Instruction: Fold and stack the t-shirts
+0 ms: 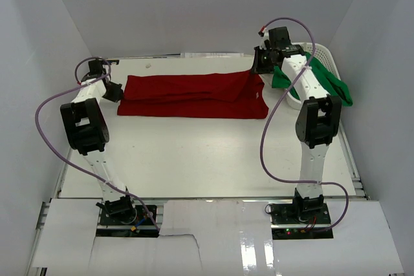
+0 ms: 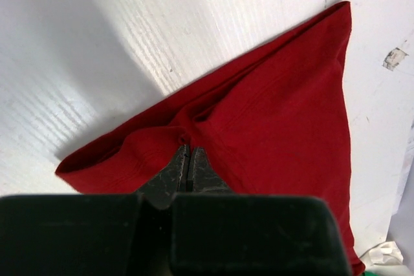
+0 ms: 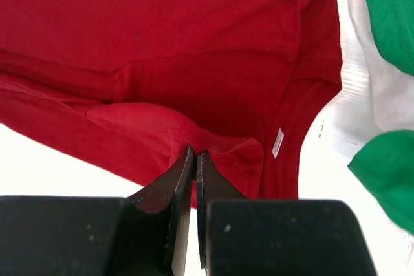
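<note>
Left fingers [image 2: 198, 167] and right fingers [image 3: 184, 174] both clenched on red t-shirt [image 1: 194, 97], cloth bunched just ahead of tips. I'd lift evenly, keep it taut between them.

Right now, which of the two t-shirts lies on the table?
The deep red cloth t-shirt, spread across the white table and pinched by the left gripper and the right gripper. The bright green cloth t-shirt hangs over the white plastic basket instead.

One red t-shirt [image 1: 194, 97], one green t-shirt [image 1: 341, 90], one white basket [image 1: 323, 52], and two arms [image 1: 84, 127] [image 1: 317, 121].
</note>
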`<state>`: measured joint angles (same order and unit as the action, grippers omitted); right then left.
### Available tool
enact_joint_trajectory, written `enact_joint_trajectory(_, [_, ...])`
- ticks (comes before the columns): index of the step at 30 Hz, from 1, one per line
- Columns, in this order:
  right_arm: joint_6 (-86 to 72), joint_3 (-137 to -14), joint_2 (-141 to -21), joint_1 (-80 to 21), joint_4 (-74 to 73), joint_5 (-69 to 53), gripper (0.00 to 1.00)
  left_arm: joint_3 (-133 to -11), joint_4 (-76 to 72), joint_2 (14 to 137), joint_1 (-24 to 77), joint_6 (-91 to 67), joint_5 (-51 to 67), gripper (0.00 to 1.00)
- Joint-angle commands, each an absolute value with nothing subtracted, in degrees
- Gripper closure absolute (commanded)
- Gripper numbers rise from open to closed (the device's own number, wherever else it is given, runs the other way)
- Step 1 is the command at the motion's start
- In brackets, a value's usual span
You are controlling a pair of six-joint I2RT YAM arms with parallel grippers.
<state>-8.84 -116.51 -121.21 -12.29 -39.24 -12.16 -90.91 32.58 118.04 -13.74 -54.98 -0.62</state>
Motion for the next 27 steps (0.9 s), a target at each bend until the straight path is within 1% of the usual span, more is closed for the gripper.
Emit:
enact_joint_trajectory(1, [-9.23,-116.10,-122.78,-11.60,-34.28,-13.80,0.92,-94.04,32.43,118.47,-13.18,-55.28,-1.84,1.00])
enact_joint_trajectory(7, [-9.84,-117.07,-125.24,-10.99,-29.62,-14.85,0.92,-95.80,32.43,120.58,-12.83,-55.46,-2.37,1.00])
enact_joint_trajectory(13, [-10.28,-120.93,-129.28,-9.85,-28.92,-15.46,0.92,-97.21,32.52,121.99,-12.74,-55.63,-2.46,1.00])
enact_joint_trajectory(21, [-10.72,-121.03,-131.31,-8.96,-26.55,-16.52,0.92,-98.09,32.08,122.96,-12.57,-57.04,-1.58,1.00])
enact_joint_trajectory(23, [-10.90,-121.03,-131.92,-8.79,-25.50,-17.22,0.72,-98.17,31.99,123.22,-12.57,-56.87,-0.97,1.00])
enact_joint_trajectory(24, [-10.90,-120.94,-132.10,-8.70,-24.97,-17.40,0.64,-98.09,31.99,123.40,-12.66,-56.78,-0.79,1.00])
enact_joint_trajectory(25, [-11.07,-121.02,-132.36,-8.70,-24.44,-17.66,0.51,-97.91,31.99,123.49,-12.66,-56.78,-0.53,0.97])
enact_joint_trajectory(26, [-11.60,-121.11,-132.80,-8.61,-23.56,-17.67,0.47,-97.56,31.99,123.49,-12.57,-56.69,-0.44,0.93])
enact_joint_trajectory(27, [-11.86,-121.46,-133.15,-8.44,-23.29,-18.01,0.42,-96.60,31.99,123.23,-12.57,-56.95,-0.53,0.92])
